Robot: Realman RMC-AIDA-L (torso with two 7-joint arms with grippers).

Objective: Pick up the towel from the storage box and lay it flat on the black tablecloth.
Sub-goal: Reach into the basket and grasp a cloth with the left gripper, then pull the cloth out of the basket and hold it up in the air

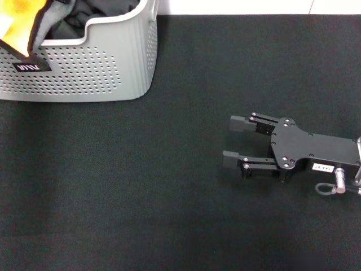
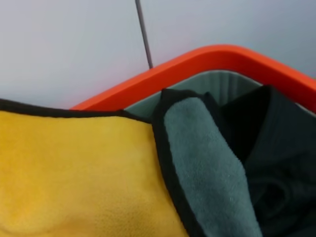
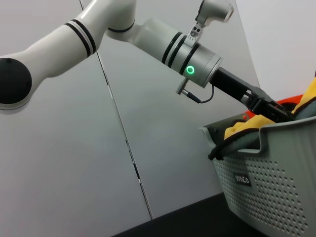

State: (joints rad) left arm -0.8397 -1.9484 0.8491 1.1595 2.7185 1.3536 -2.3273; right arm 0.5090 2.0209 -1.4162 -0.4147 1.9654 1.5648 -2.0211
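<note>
The towel hangs over the near left rim of the storage box, yellow side out, with a grey-teal fold beside it. The left wrist view shows it close up, with its black bound edge. In the right wrist view, my left gripper reaches into the box, right above the towel. My right gripper hovers open and empty above the black tablecloth, far to the right of the box.
A plain black cloth lies folded inside the box beside the towel and also shows in the left wrist view. An orange rim runs behind the towel. A pale wall stands behind the table.
</note>
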